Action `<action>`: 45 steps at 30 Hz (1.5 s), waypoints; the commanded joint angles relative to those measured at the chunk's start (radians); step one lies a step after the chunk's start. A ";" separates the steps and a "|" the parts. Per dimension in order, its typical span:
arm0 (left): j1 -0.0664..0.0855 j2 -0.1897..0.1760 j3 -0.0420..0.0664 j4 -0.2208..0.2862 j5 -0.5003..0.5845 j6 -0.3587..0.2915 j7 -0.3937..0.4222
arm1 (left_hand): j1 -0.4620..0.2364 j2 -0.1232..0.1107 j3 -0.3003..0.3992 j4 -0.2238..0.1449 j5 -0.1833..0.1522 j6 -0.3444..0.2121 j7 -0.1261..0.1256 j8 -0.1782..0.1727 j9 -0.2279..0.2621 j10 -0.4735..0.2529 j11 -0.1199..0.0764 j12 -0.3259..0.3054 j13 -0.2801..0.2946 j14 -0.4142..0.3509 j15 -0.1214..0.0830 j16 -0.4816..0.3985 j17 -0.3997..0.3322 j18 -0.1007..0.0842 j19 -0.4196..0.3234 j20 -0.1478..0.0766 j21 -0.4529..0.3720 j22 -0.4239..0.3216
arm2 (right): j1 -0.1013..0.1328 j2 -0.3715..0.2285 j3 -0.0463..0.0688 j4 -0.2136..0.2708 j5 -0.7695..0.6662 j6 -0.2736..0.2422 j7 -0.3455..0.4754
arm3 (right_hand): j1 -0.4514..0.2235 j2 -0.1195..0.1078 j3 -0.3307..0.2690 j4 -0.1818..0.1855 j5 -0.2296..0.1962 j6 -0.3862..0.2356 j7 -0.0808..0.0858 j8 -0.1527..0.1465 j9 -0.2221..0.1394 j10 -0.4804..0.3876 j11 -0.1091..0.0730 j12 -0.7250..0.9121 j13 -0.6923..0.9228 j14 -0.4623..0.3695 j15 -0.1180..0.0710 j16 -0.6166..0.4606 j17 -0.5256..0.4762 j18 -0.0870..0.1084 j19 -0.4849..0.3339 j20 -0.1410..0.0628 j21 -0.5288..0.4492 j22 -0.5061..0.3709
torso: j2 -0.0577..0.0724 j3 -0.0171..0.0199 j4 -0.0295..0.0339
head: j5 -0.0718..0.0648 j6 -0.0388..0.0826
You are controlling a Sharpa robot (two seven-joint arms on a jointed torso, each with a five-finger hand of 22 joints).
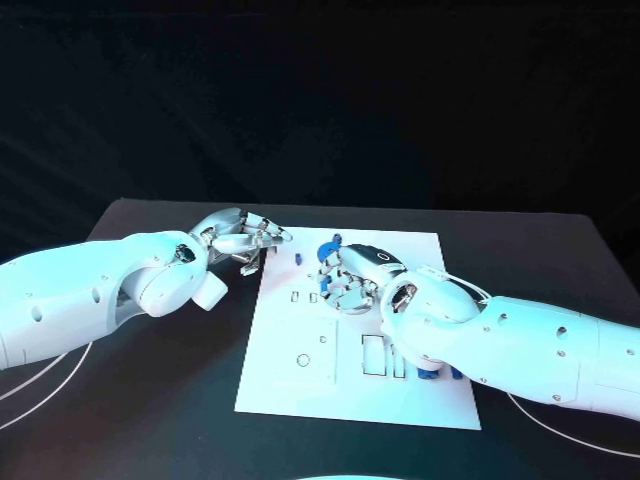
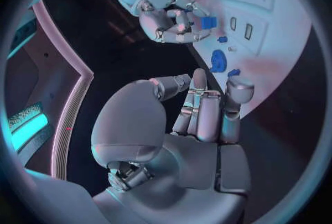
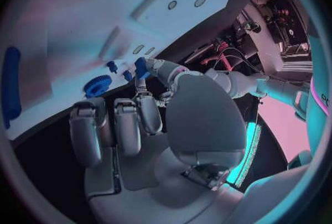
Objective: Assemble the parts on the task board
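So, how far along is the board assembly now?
Partway, I judge. A blue gear sits on the task board. The right hand pinches a small blue part over it. Several slots look empty, and the left hand hovers at the board's edge, holding nothing.

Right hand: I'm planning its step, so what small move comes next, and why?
Probably lower the right hand so its blue part seats in the board. The part is pinched at the fingertips, right over the board's slots.

— Where does the task board (image 1: 407,400) sit?
— Mid-table (image 1: 147,400), left hand (image 1: 241,240) at its far-left corner.
— And the right hand (image 1: 352,280)?
— Over the board's far half, a gear (image 1: 332,243) just beyond it.
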 commanded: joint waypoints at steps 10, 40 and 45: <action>0.001 -0.002 0.001 0.012 0.204 -0.088 0.084 | -0.027 0.002 -0.050 0.036 0.000 -0.002 0.006 0.031 0.007 -0.006 0.005 0.019 -0.001 -0.018 0.013 -0.029 -0.014 0.008 -0.002 0.013 -0.012 -0.007 | -0.022 0.015 -0.003 -0.005 -0.043 0.000 -0.062 | -0.016 0.009 -0.004 0.008 -0.007 0.011 -0.007 0.009 0.014 0.007 -0.002 -0.001 0.083 0.090 0.000 -0.004 0.204 -0.014 0.105 -0.004 0.005 0.263 | -0.001 0.0001 -0.0011 | 0.005 -0.010; 0.002 0.004 0.001 0.015 0.206 -0.066 0.072 | -0.033 0.006 -0.096 0.061 0.001 -0.013 0.003 0.052 0.011 -0.014 0.004 0.026 -0.007 -0.017 0.012 -0.027 -0.014 0.007 0.003 0.013 -0.015 -0.008 | -0.031 0.032 -0.006 -0.015 -0.084 0.031 -0.076 | -0.031 -0.006 -0.016 0.010 -0.024 0.006 -0.007 0.010 0.015 0.004 -0.002 -0.006 0.080 0.090 -0.001 -0.005 0.202 -0.014 0.105 -0.006 0.005 0.263 | -0.001 0.0006 -0.0031 | 0.007 -0.013; 0.002 0.004 0.001 0.016 0.204 -0.063 0.068 | -0.033 0.007 -0.098 0.063 0.001 -0.013 0.003 0.053 0.011 -0.014 0.004 0.027 -0.007 -0.017 0.012 -0.026 -0.014 0.007 0.003 0.013 -0.015 -0.008 | -0.031 0.035 -0.006 -0.017 -0.090 0.037 -0.079 | -0.032 -0.008 -0.017 0.010 -0.026 0.005 -0.007 0.009 0.015 0.003 -0.002 -0.007 0.078 0.090 -0.001 -0.006 0.201 -0.014 0.105 -0.006 0.005 0.263 | -0.001 0.0005 -0.0021 | 0.006 -0.014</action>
